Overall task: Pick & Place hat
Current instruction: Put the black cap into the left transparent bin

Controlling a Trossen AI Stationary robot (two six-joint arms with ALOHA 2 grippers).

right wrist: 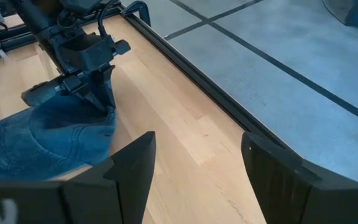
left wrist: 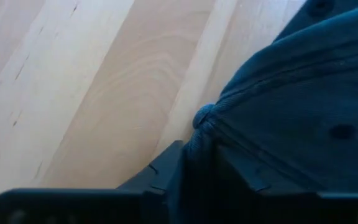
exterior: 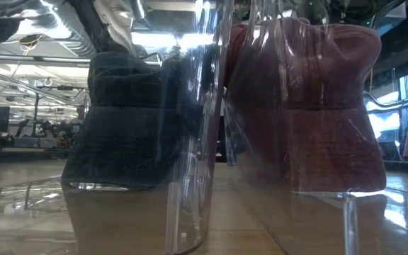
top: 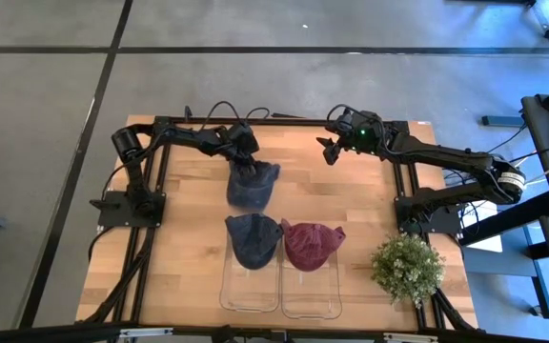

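item: blue denim hat (top: 253, 183), lying mid-bench (top: 351, 205) behind two clear trays (top: 250, 283) already bearing a navy hat (top: 254, 238) and a maroon hat (top: 310, 244). left hand (top: 243, 162) pinching its fabric edge. right hand (top: 330, 150) hovering spread at the far edge. risk: thin pinch slipping, hat dropping or snagging. no readable writing.

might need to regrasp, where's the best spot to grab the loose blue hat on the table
Grip the soft crown edge of the blue hat from above, where the left pincer already pinches a fold of cloth. The hat lies flat on the wood, so bunched fabric is likely the easiest purchase. The right pincer waits open, apart.
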